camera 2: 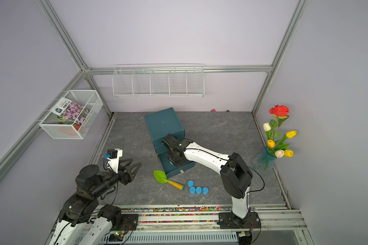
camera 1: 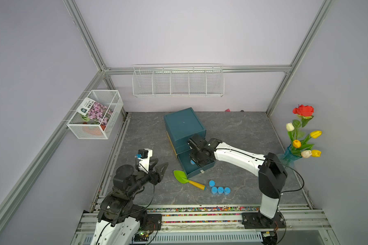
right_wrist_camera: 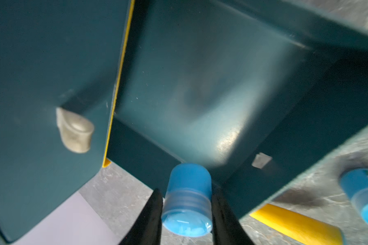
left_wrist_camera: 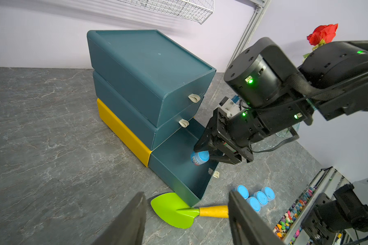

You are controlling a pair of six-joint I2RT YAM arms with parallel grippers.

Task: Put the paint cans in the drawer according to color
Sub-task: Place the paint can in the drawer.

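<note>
R gripper (right_wrist_camera: 187, 192) is closed partway on one light blue paint can (left_wrist_camera: 200, 158), pinched across its clear body. The can is tilted, base pointing into the open bottom drawer (left_wrist_camera: 174, 169) of the teal drawer unit (camera 1: 183, 125). It hangs above the drawer, close to the side wall nearest the L arm, not touching the floor as far as I can judge. L gripper (camera 1: 162, 161) is wide open and empty, parked well apart from the unit. Four more light blue cans (camera 1: 220, 190) stand in a cluster on the tabletop, just beside the handle of the green trowel (camera 1: 180, 177).

Risks from here:
- The can is tilted and near that wall. If I let go now it may clip the rim and drop outside, or land on its side and roll.
- R wrist sits close under the middle drawer front. A careless lift could knock the unit, which looks light, and shift it.
- The trowel blade lies against the drawer's front corner, so shutting the drawer could drag it.

Hidden / unclear:
- Both upper drawers are shut, contents unknown. I see no white or teal-green cans anywhere, so I can't confirm the colour sorting.
- In both top views the R arm covers most of the drawer floor. The part seen in the R wrist view looks bare, but that view is blurred.
- The can's label is unreadable.
</note>
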